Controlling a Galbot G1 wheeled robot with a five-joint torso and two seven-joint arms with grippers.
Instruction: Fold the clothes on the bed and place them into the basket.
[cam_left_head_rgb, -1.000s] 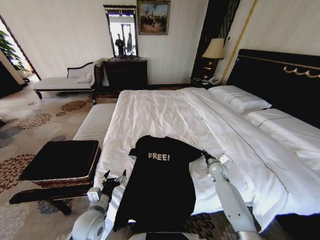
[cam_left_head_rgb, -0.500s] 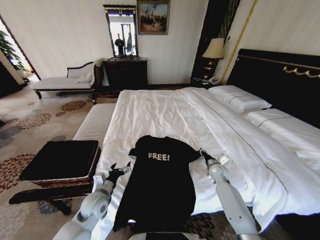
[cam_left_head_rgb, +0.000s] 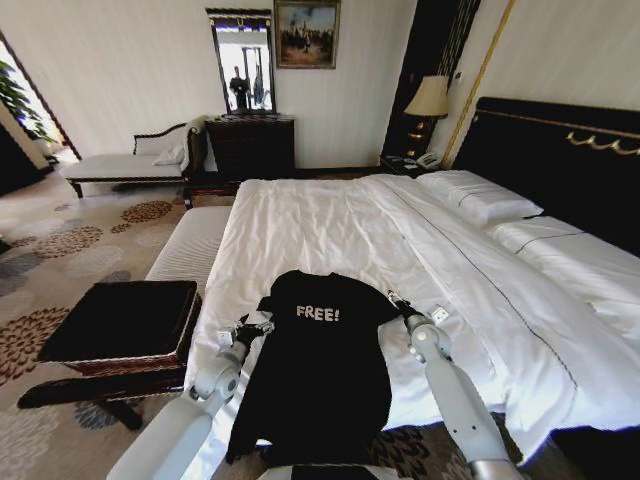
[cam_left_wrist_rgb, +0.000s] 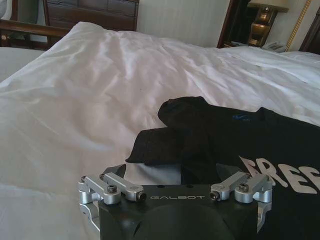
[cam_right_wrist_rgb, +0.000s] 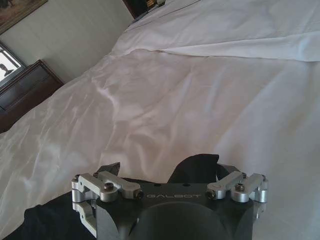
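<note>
T-shirt (cam_left_head_rgb: 320, 360) flanked by both arms

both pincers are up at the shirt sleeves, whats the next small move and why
Probably close both pincers on the sleeves. The T-shirt lies flat and unfolded on the bed, with the left pincer at one sleeve and the right pincer at the other, neither gripping yet.

One T-shirt (cam_left_head_rgb: 318, 365), one bed (cam_left_head_rgb: 330, 225), one basket (cam_left_head_rgb: 125, 322), two pillows (cam_left_head_rgb: 478, 196), two claws (cam_left_head_rgb: 255, 326).

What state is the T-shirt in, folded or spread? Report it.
Spread, not folded: the T-shirt lies flat on the bed, lettering up, both sleeves out.
</note>
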